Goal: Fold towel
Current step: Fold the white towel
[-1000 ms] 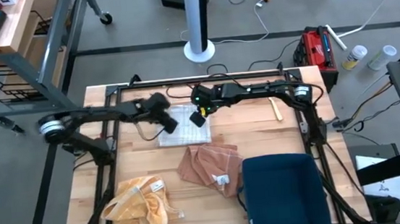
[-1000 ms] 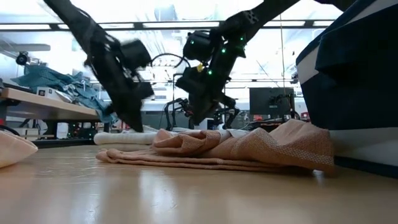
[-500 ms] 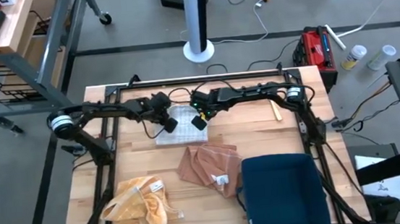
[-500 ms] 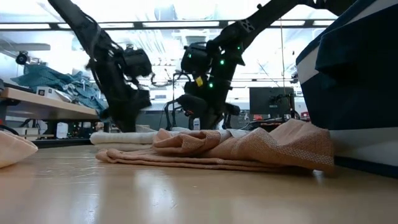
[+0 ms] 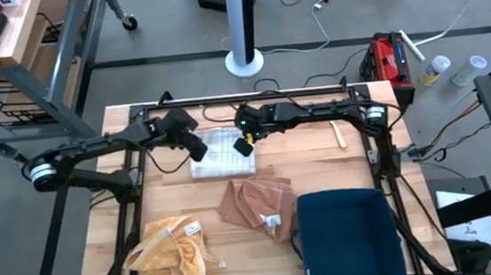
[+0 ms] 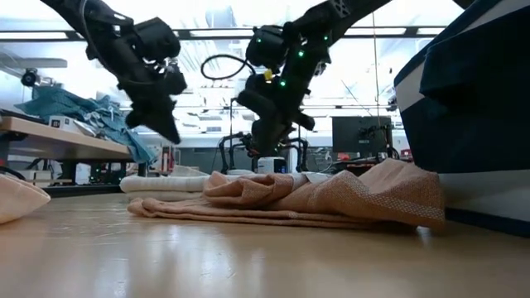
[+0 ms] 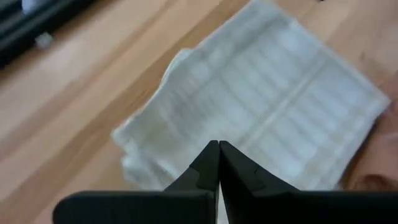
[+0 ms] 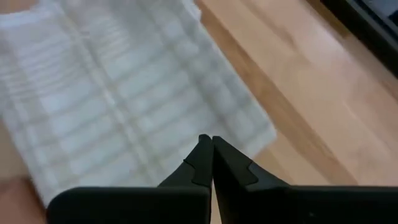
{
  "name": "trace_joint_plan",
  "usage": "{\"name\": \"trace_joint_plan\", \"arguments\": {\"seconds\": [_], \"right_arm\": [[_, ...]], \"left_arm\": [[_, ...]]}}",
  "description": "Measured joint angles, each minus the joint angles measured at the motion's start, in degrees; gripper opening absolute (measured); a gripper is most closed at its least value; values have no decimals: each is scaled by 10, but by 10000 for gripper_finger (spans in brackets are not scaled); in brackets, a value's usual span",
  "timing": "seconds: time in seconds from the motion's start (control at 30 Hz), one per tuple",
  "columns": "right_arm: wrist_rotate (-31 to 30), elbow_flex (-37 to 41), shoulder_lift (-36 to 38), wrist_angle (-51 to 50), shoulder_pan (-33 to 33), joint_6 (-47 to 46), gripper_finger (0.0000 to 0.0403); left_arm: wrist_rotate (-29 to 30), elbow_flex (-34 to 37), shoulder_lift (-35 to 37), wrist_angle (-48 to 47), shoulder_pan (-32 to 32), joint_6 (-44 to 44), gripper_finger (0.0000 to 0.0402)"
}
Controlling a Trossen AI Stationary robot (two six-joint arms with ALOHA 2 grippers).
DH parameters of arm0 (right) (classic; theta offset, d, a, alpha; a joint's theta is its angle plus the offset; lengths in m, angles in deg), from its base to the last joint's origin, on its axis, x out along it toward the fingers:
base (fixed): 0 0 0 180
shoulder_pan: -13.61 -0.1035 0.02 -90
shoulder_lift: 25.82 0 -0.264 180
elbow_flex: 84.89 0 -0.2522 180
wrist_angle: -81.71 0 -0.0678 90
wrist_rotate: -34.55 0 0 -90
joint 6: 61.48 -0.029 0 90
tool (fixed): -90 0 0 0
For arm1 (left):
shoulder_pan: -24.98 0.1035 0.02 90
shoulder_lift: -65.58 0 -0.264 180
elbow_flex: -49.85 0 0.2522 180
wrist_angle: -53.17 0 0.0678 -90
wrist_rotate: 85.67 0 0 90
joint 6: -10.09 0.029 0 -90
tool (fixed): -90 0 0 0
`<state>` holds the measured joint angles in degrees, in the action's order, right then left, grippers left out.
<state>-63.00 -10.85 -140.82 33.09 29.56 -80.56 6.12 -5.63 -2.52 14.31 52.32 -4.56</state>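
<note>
Black fingers of the left gripper [image 5: 196,148] are pressed together with nothing between them, hanging above the left edge of the one white towel [image 5: 222,154], which lies folded flat on the far middle of the wooden table [image 5: 355,168]. The right gripper [image 5: 241,147] is clenched the same way, empty, over the towel's right edge. In each wrist view the closed tips sit over the pale striped cloth, left gripper [image 7: 218,147], right gripper [image 8: 206,140].

Counted: two arms, one white towel, one crumpled pink cloth [image 5: 255,201], one crumpled yellow cloth [image 5: 173,249], one dark blue bin [image 5: 348,235].

Half a second ago both grippers were low at the towel's edges; now the left has lifted higher, as the low view shows, and the right has hardly moved. The towel lies as it did.

Nearer than the towel, the pink cloth lies just beside the blue bin; the yellow cloth sits well apart at the near left. A small wooden stick [image 5: 338,133] rests right of the towel. In the low view the pink cloth [image 6: 298,199] hides most of the towel.
</note>
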Motion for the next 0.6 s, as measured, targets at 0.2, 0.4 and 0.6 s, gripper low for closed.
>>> {"name": "trace_joint_plan", "arguments": {"seconds": [0.2, 0.4, 0.6], "right_arm": [[5, 2, 35, -3, -10, 11, 0], [4, 5, 65, -28, -40, 37, 0], [5, 16, 71, -41, -71, 37, 0]], "left_arm": [[-26, 6, -44, 88, -53, -10, 0], [-31, 9, -145, 133, -97, -41, 0], [-25, -31, -260, 122, -100, -69, 0]]}}
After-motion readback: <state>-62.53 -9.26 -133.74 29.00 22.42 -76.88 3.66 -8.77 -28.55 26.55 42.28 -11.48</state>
